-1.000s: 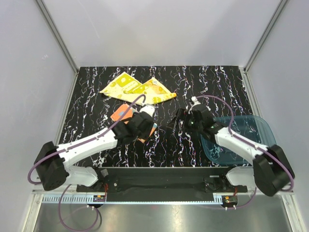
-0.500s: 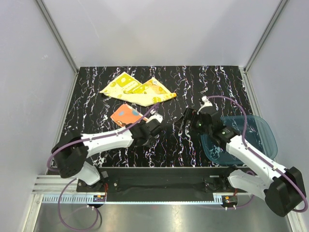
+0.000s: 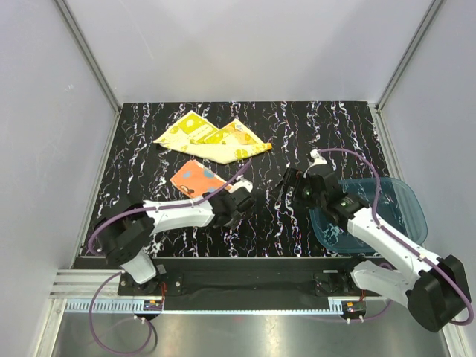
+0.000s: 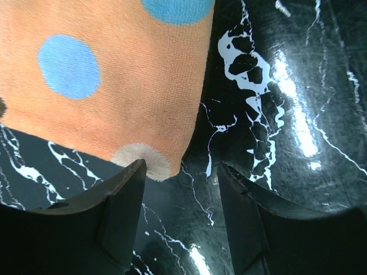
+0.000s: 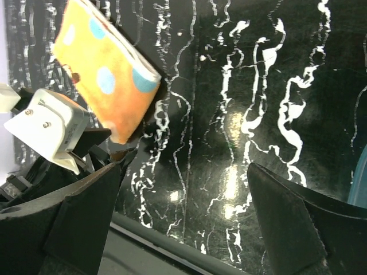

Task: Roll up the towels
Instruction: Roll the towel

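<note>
Since the left claw (image 4: 180,169) sits right at the orange towel (image 4: 114,86), that arm is the obvious one for the next move. Its jaws are partly open and hold nothing; the towel's near corner and bare table (image 3: 312,134) show between them.

In the wrist view the towel lies up and left of the claw, with its near corner almost at the left fingertip and just reaching between the jaws. From above it lies flat and folded, left of centre. Its long axis seems to run diagonally, far-left to near-right, with the near-right end pointing at the left claw. The cable and arm hide part of that edge, so the axis call is approximate.

The right claw (image 5: 184,169) is wide open and empty. It's right of centre beside the tray (image 3: 394,204), with a strip of bare table between it and the orange towel, so it's farther off.

The yellow towel (image 3: 212,139) is farther back, loosely spread, not rolled, well apart from both claws.

My read: to roll orange, the left claw needs to shift up-left farther onto that corner first.
</note>
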You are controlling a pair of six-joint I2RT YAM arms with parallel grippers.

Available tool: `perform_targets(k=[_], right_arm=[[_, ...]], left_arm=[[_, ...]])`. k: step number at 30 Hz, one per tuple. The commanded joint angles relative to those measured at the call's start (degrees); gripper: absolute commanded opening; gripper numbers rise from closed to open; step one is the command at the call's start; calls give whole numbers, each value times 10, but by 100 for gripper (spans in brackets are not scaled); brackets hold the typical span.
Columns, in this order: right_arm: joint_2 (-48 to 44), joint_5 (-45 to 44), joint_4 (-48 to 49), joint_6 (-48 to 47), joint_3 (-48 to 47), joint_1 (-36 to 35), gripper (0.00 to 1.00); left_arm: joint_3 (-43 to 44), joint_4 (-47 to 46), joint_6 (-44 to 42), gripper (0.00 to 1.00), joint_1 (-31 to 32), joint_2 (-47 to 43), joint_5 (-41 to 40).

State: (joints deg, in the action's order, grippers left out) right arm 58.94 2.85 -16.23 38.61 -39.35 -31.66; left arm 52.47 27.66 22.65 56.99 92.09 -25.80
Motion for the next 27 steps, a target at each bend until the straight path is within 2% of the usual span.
perform_targets(k=[1,7,11,15,18,23,27], right_arm=[[16,-19,10,-13,-13,-1,100],[41,-14,23,-12,-16,-1,100],[58,-9,24,-15,-26,-1,100],[68,-11,23,-20,-34,-1,100],[74,-17,16,-22,-42,-1,100],[91,0,21,-7,-54,-1,100],[139,57,45,23,-56,0,100]], left_arm=[[-10,-33,13,57,0,19,-21],[-31,-56,24,56,-19,17,-18],[-32,-58,30,48,-35,20,-5],[-45,-59,55,47,-38,17,-1],[-68,-74,75,43,-40,11,18],[-89,-83,89,16,-39,10,30],[-88,-89,85,1,-39,12,34]])
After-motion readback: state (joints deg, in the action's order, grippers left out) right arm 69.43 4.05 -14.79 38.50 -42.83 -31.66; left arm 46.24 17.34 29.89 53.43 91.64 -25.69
